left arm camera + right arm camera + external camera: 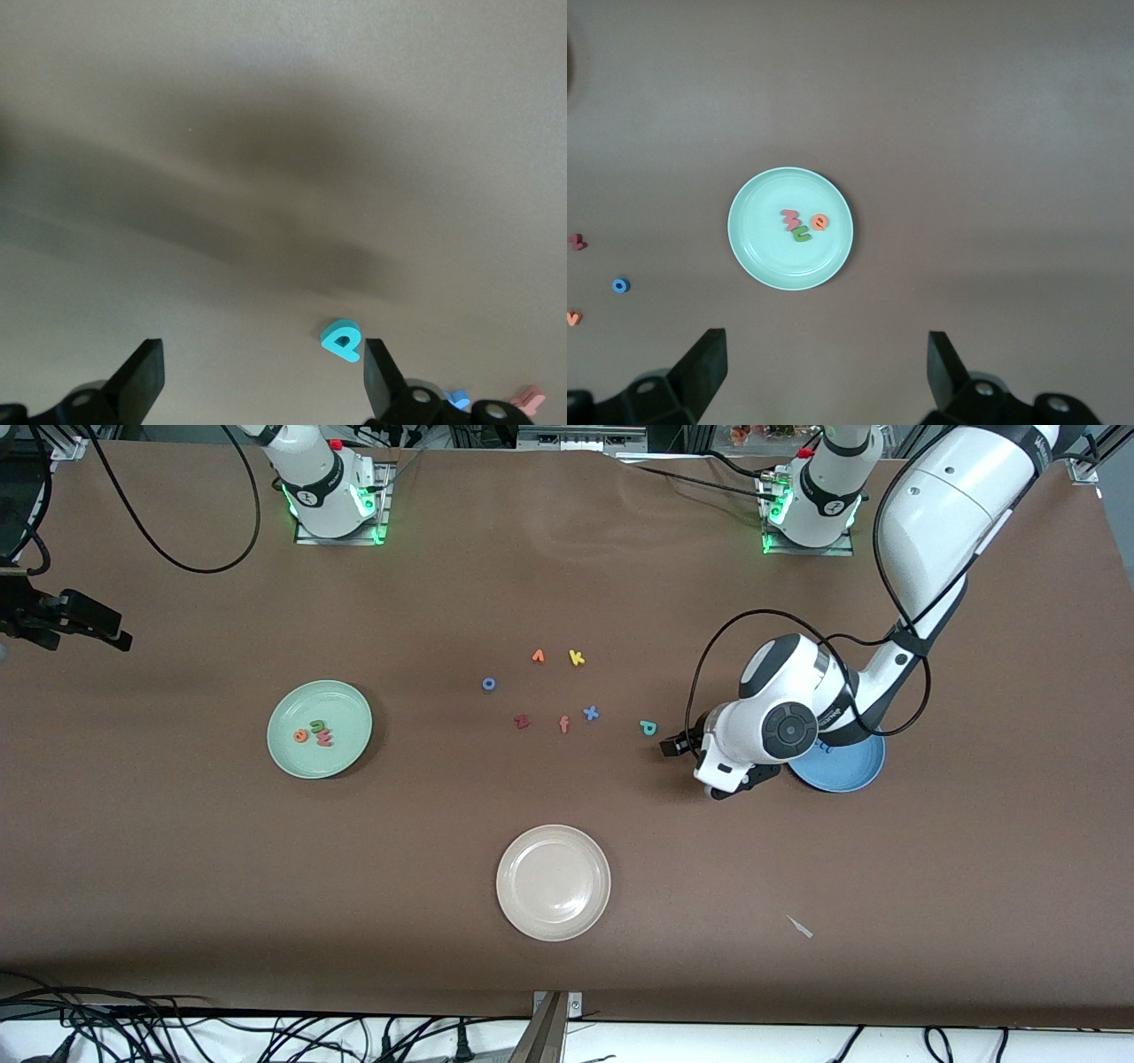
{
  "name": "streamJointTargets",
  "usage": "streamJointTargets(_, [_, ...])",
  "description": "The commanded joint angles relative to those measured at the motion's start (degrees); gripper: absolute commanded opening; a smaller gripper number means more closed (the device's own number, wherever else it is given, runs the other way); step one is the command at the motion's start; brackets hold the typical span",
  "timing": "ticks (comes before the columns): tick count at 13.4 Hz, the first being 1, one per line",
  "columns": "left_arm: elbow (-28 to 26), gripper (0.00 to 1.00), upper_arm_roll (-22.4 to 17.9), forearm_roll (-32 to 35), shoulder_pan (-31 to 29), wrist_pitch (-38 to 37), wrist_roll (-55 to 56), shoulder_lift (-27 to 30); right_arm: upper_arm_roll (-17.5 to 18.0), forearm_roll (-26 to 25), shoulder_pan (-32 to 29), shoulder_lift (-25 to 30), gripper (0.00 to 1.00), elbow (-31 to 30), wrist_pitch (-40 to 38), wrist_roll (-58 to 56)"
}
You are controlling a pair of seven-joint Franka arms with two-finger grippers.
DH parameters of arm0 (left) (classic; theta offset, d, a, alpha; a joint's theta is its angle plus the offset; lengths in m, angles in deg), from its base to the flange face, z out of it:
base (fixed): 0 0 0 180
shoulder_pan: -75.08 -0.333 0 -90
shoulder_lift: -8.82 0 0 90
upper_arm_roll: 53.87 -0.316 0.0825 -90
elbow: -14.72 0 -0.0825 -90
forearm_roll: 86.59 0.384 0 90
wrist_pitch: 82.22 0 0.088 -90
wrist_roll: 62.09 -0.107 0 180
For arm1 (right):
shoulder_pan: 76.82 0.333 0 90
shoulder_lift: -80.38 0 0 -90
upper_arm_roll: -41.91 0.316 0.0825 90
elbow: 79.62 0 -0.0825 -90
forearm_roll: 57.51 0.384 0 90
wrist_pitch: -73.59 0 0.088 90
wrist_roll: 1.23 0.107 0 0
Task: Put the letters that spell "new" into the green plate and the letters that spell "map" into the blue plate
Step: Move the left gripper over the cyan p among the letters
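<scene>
The green plate (350,751) (749,261) holds the orange "e" (301,735) (820,222), green "n" (315,727) (801,235) and pinkish "w" (325,738) (789,218). The teal "p" (648,728) (342,340) lies on the table, toward the middle from the blue plate (850,779). My left gripper (678,744) (264,376) hangs open low beside the "p", which sits just ahead of one fingertip (379,372). My left arm hides most of the blue plate; a blue letter (825,748) shows in it. My right gripper (106,629) (826,367) waits open, high up, off toward the right arm's end.
Loose letters lie mid-table: orange "v" (538,656), yellow "k" (577,658), blue "o" (488,684), dark red "z" (522,721), salmon "f" (564,724), blue "x" (590,712). A cream plate (554,882) sits nearer the front camera. A small white scrap (802,927) lies near the front edge.
</scene>
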Motion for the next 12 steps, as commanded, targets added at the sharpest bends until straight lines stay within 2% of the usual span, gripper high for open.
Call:
streamJointTargets(1, [-1.4, 0.99, -0.4, -0.2, 0.5, 2.4, 1.4, 0.4, 0.3, 0.3, -0.2, -0.6, 1.0, 1.7, -1.1, -0.1])
streamJointTargets(7, [-2.3, 0.99, -0.6, -0.2, 1.3, 2.9, 2.0, 0.4, 0.3, 0.6, -0.2, -0.6, 1.0, 1.7, -1.4, -0.1])
streamJointTargets(12, [-4.5, 0.99, -1.7, -0.2, 2.7, 8.6, 2.8, 0.4, 0.3, 0.8, -0.2, -0.7, 1.0, 1.7, -1.4, -0.1])
